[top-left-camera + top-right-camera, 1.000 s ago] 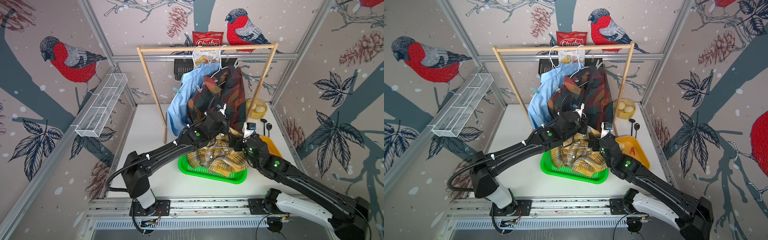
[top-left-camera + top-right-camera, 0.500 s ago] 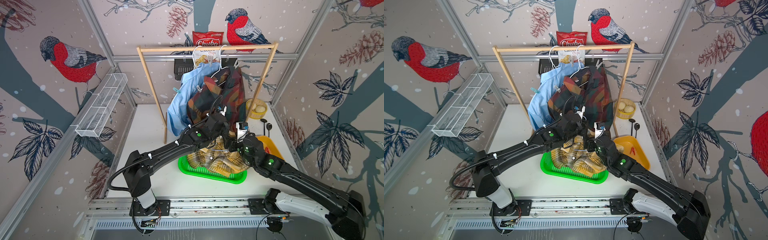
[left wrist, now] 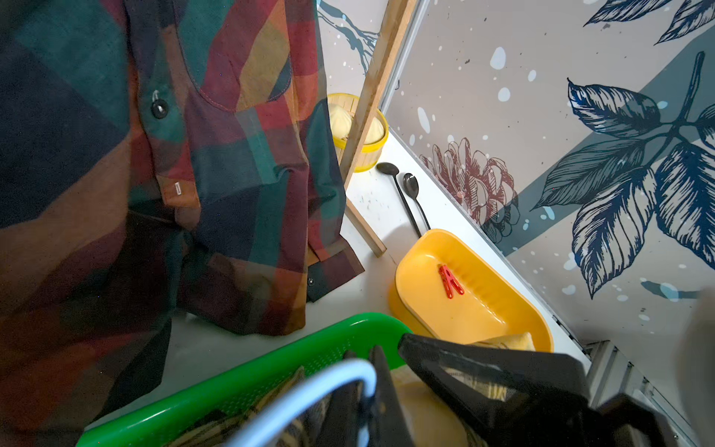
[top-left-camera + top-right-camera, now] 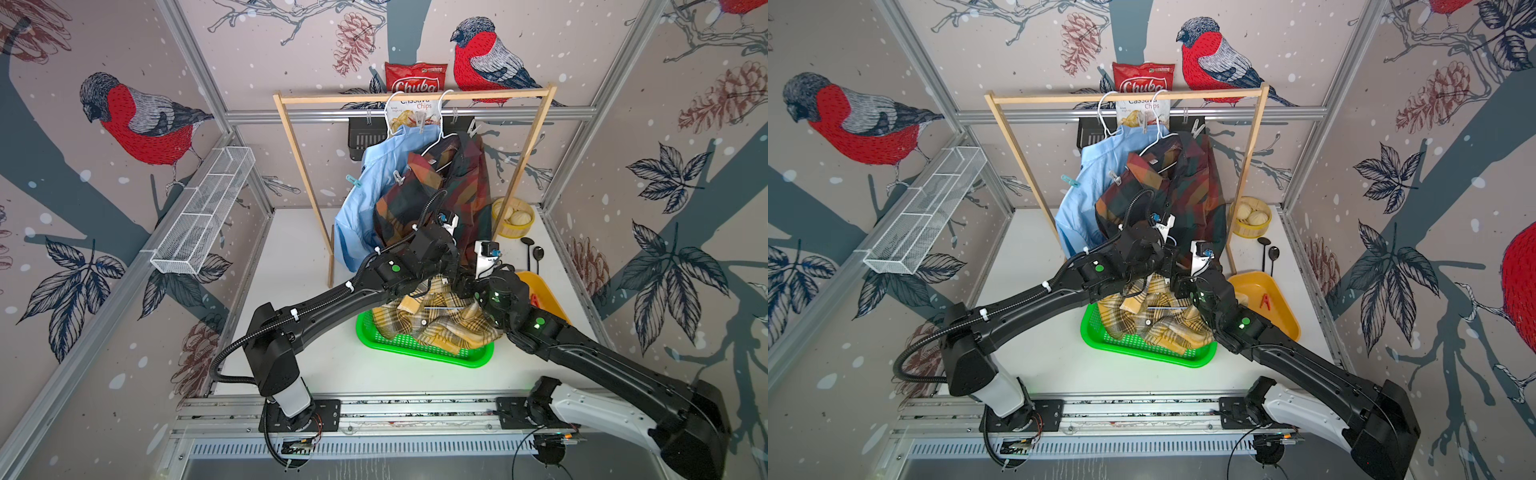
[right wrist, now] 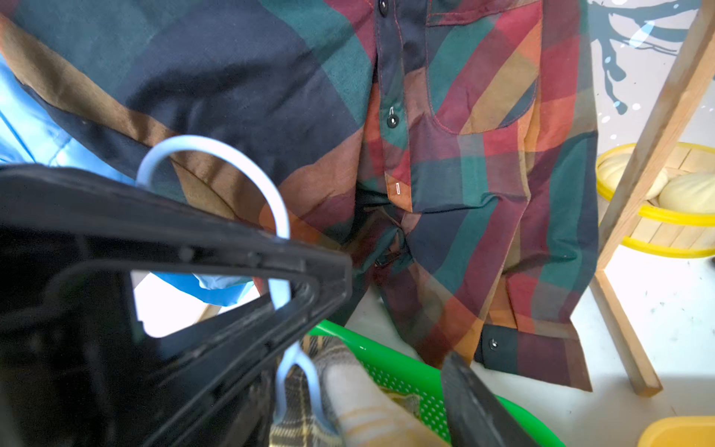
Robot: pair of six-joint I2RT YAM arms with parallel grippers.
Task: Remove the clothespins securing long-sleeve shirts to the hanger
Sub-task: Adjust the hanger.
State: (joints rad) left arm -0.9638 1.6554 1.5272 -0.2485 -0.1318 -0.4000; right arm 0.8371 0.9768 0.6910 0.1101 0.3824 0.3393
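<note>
The yellow-and-grey plaid shirt [image 4: 440, 326] lies bunched in a green basket [image 4: 368, 338], still on a pale blue hanger [image 5: 216, 154]. My left gripper [image 3: 363, 350] is shut on that hanger's hook above the basket. My right gripper [image 5: 340, 387] stands open close beside it, straddling the shirt's collar and the hanger's neck. The light blue shirt [image 4: 374, 195] and the dark plaid shirt [image 4: 457, 183] hang on the wooden rack [image 4: 411, 97]. A teal clothespin [image 4: 353, 180] and a grey clothespin [image 4: 398, 176] clip the blue shirt. A red clothespin [image 3: 450, 281] lies in the yellow tray [image 3: 425, 309].
A bamboo steamer [image 4: 513, 218] with buns and two black spoons [image 4: 534, 253] sit at the back right by the rack's leg [image 3: 363, 228]. A wire shelf [image 4: 203, 212] hangs on the left wall. A chips bag [image 4: 415, 79] is clipped behind the rack.
My right gripper has moved left over the basket to the left gripper, its jaws narrowing. The left gripper has stayed shut on the hanger hook.
</note>
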